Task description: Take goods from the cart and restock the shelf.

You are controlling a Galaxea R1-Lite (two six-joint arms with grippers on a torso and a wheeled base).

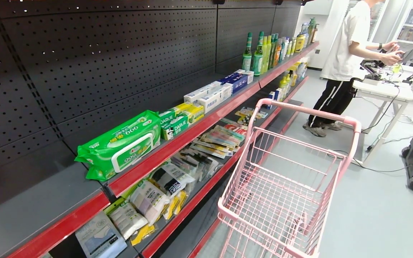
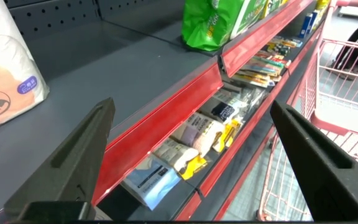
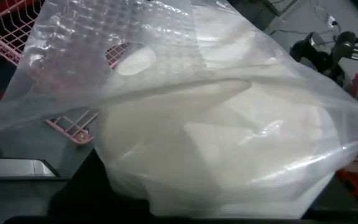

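The pink cart [image 1: 307, 111] stands in the aisle alongside the shelf [image 1: 177, 142], its wire basket just off the shelf's red front edges. The left gripper [image 2: 191, 104] hangs on the shelf side of the cart, above the red lip of the top board. Its two dark fingers [image 2: 73, 162] are spread wide with nothing between them, and the cart's pink wire shows just past it.

On the grey board, farther from the cart than this gripper, lies a white and peach soft pack [image 2: 8, 74]. A green pack of wipes [image 1: 120, 145] lies on the same board, across from the cart's near end. Green and yellow toothpaste boxes [image 1: 179, 120] sit next along, with white and blue boxes [image 1: 213, 94] across from the cart's handle. Upright green bottles [image 1: 264, 50] stand farther along the shelf, beyond the handle end.

On the lower board, right beside the cart's basket, lie flat packets [image 1: 156, 193] and a spread of toothbrush packs [image 1: 217, 139].

In the right wrist view a clear plastic bag [image 3: 216, 137] of soft white goods sits close to the camera, in front of the cart's wire rim. The bag hides the right gripper's fingertips, but the gripper is most likely closed on the bag, with its fingers still about two thirds open
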